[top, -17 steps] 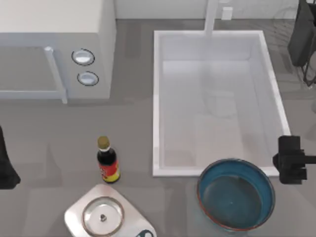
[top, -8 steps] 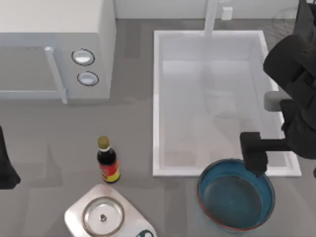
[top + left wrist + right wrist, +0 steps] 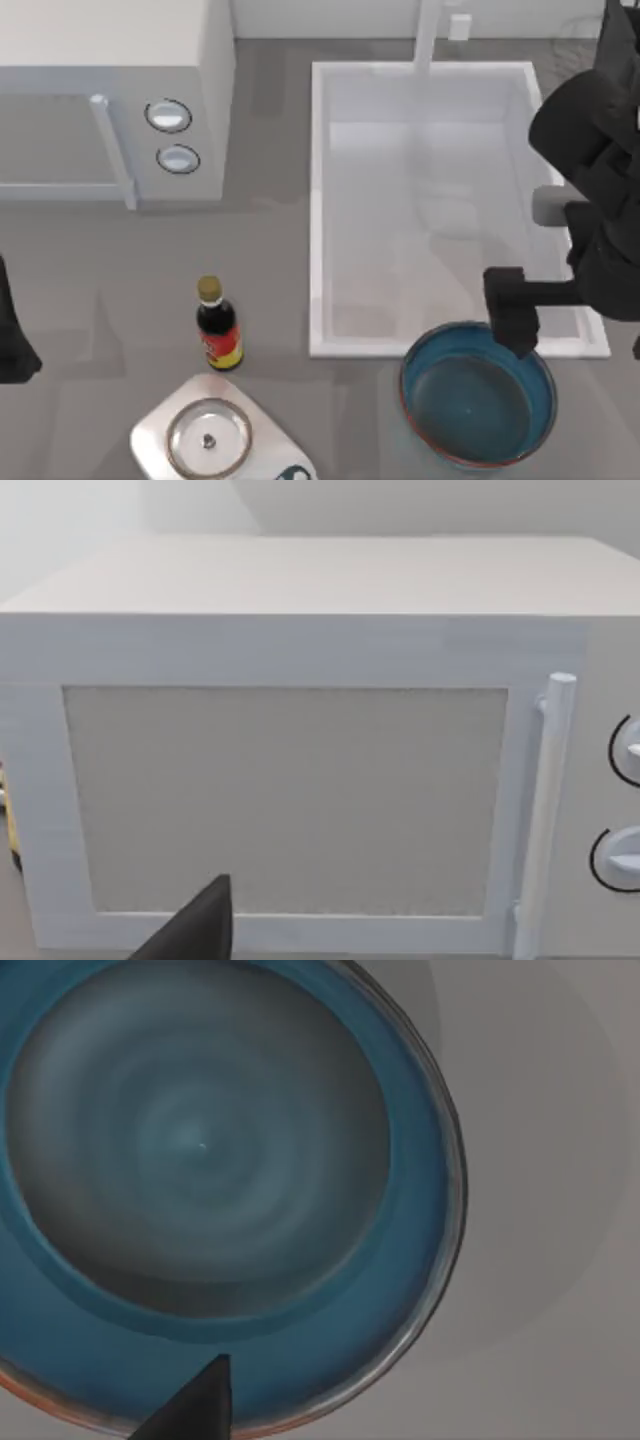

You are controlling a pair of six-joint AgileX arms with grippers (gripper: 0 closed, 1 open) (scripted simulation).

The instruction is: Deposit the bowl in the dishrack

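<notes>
The bowl (image 3: 470, 400), teal-blue inside with a thin reddish-brown rim, stands on the counter at the front right, just in front of the sink. The right wrist view looks straight down into the bowl (image 3: 210, 1160). My right gripper (image 3: 512, 318) hangs over the bowl's far rim, on its right side, and the arm reaches in from the right edge. I cannot tell whether it touches the rim. The dishrack (image 3: 622, 30) shows as a dark panel at the far right corner, partly behind my right arm. My left gripper (image 3: 10, 340) is parked at the left edge.
A big white sink basin (image 3: 317, 200) with a faucet (image 3: 428, 30) fills the middle right. A white microwave (image 3: 110, 90) (image 3: 300, 780) stands at the back left. A sauce bottle (image 3: 218, 330) and a clear lid (image 3: 208, 437) on a white base sit at the front left.
My right arm swung in from the right edge, carrying its gripper left over the bowl's far rim. In the last half second it barely moved. The bowl stayed put.
</notes>
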